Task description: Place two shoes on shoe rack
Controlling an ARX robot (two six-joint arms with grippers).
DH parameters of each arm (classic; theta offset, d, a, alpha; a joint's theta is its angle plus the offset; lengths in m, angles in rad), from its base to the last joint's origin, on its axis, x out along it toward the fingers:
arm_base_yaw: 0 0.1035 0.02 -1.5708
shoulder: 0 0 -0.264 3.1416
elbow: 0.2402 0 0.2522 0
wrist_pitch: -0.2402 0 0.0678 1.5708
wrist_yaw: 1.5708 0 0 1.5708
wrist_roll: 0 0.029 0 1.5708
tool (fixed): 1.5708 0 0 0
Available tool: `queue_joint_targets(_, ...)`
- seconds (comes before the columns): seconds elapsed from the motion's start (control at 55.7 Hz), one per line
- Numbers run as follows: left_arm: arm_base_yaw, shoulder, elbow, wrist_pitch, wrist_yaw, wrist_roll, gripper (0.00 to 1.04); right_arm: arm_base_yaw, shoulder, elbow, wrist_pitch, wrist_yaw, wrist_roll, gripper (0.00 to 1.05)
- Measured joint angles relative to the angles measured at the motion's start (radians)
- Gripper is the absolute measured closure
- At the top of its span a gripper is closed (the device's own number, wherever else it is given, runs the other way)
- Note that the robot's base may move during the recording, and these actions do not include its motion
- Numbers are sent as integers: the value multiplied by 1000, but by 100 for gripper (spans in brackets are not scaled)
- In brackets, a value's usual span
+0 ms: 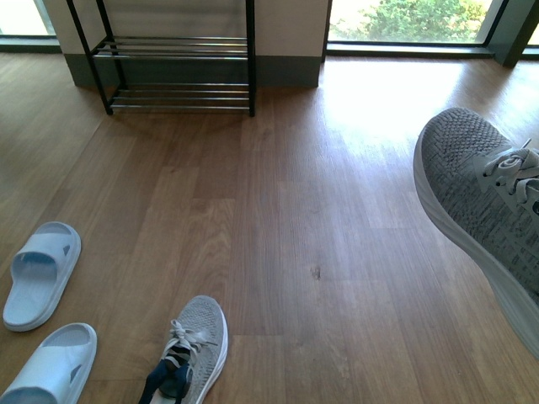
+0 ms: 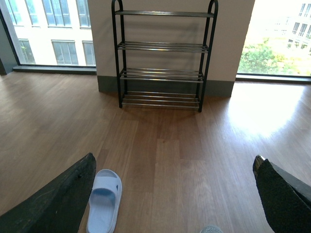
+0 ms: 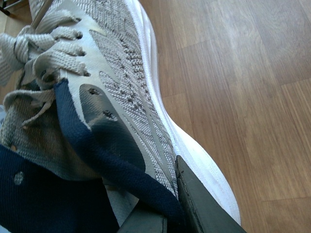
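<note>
Looking down your right wrist view, you see the right gripper point(image 3: 170, 211) pinching one grey sneaker point(image 3: 126, 73) at its navy collar, one finger point(image 3: 199, 204) flat against the outer side; the other seems tucked inside, mostly hidden. That sneaker hangs above the wooden floor point(image 1: 320, 210). Your left gripper point(image 2: 175, 162) is spread wide and empty. The second sneaker point(image 1: 198, 345) lies on the floor near two pale blue slippers point(image 1: 38, 273), well apart from the shoe rack point(image 1: 177, 55) by the wall point(image 1: 286, 25).

Shoe rack point(image 1: 177, 55) at back left, slippers point(image 1: 40, 273) near left, one shoe point(image 1: 200, 332) beside them, other shoe point(image 1: 476, 189) far right
</note>
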Motion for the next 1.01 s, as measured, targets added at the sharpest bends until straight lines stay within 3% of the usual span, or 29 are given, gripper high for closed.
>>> queue_joint_targets(0.215, 0, 0, 0, 0, 0, 0, 9, 1, 0, 0, 0, 0, 0, 104)
queue_joint_targets(0.251, -12, 17, 8, -29, -49, -27, 9, 1, 0, 0, 0, 2, 1, 104)
queue_joint_targets(0.305, -66, 100, 58, -144, -198, -101, 9, 1, 0, 0, 0, 2, 1, 104)
queue_joint_targets(0.359, -93, 242, 90, -148, -289, -187, 9, 1, 0, 0, 0, 2, 1, 104)
queue_joint_targets(0.539, -110, 1051, 148, 405, -206, -226, 9, 1, 0, 0, 0, -1, 1, 104)
queue_joint_targets(0.664, -112, 1496, 247, 634, -156, -211, 9, 1, 0, 0, 0, 0, 1, 104)
queue_joint_targets(1.005, -186, 2181, 513, 703, -72, -173, 9, 1, 0, 0, 0, 0, 1, 104)
